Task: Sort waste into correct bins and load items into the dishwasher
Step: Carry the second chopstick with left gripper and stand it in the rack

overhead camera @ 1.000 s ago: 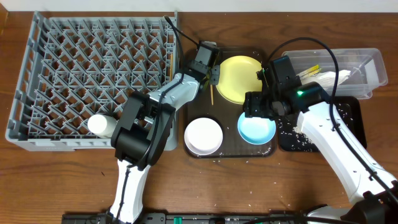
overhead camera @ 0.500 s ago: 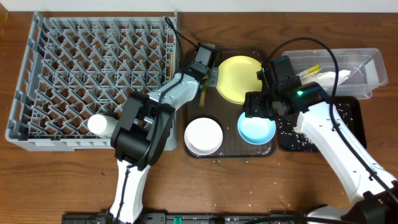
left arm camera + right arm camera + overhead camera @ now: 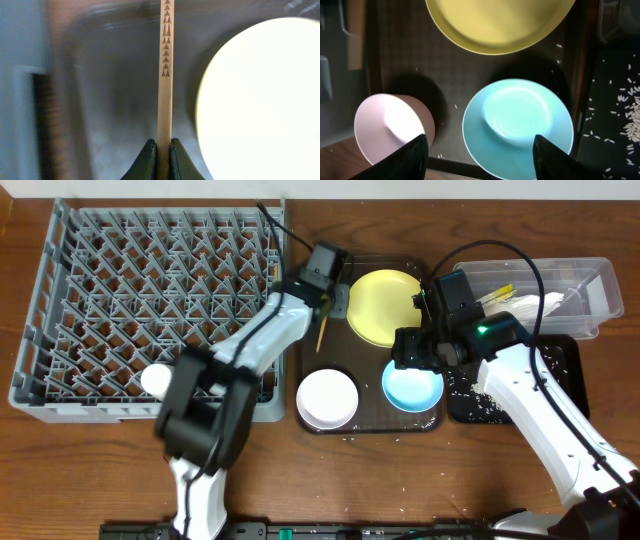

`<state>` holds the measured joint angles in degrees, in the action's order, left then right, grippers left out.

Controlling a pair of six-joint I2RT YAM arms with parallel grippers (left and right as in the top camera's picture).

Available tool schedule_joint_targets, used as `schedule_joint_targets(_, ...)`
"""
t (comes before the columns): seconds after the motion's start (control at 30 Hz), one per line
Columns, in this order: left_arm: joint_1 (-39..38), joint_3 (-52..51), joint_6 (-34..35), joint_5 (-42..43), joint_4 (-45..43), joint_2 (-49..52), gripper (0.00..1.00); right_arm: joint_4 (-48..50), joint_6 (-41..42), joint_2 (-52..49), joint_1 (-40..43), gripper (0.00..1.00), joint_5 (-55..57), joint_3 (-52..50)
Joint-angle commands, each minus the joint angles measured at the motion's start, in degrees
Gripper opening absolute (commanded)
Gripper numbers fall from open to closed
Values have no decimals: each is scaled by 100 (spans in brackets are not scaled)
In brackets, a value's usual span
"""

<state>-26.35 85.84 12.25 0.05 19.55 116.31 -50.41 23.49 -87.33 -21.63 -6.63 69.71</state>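
Note:
My left gripper [image 3: 328, 308] is shut on a wooden chopstick [image 3: 322, 332], which hangs over the left edge of the brown tray beside the pale-yellow plate [image 3: 385, 305]. The left wrist view shows the chopstick [image 3: 165, 75] pinched between the fingertips [image 3: 164, 157], with the plate [image 3: 260, 100] on the right. My right gripper [image 3: 485, 160] is open and empty above the light-blue bowl [image 3: 517, 127], with the cream-white bowl [image 3: 390, 125] to its left. A white cup [image 3: 160, 380] lies in the grey dish rack [image 3: 60, 300]. A second chopstick [image 3: 268, 283] rests at the rack's right wall.
The dark brown serving tray [image 3: 370, 423] holds the plate and both bowls. The clear tub [image 3: 595, 285] at back right holds the white napkin [image 3: 530, 305] and the yellow-green sachet [image 3: 497, 295]. The black tray [image 3: 565, 380] holds rice scraps [image 3: 470, 395].
My left arm has lifted over the tray's left edge with the chopstick in its grip, and the arm is blurred with motion. The right arm has not moved.

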Motion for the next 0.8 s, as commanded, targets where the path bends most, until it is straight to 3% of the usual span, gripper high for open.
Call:
schedule_joint_targets(0.0,37,24,52,55,402,-1008,8,-26,28,-22,-22,65,35,68)
schedule_joint_targets(0.1,87,22,52,-162,949,-1416,8,-26,28,-22,-22,65,35,66)
schedule_joint_targets(0.3,378,-15,48,-1410,2033,-1478,8,-20,26,-22,-22,65,35,66)
schedule_joint_targets(0.77,929,-39,33,-1099,2302,-702,8,-20,26,-22,-22,65,33,68)
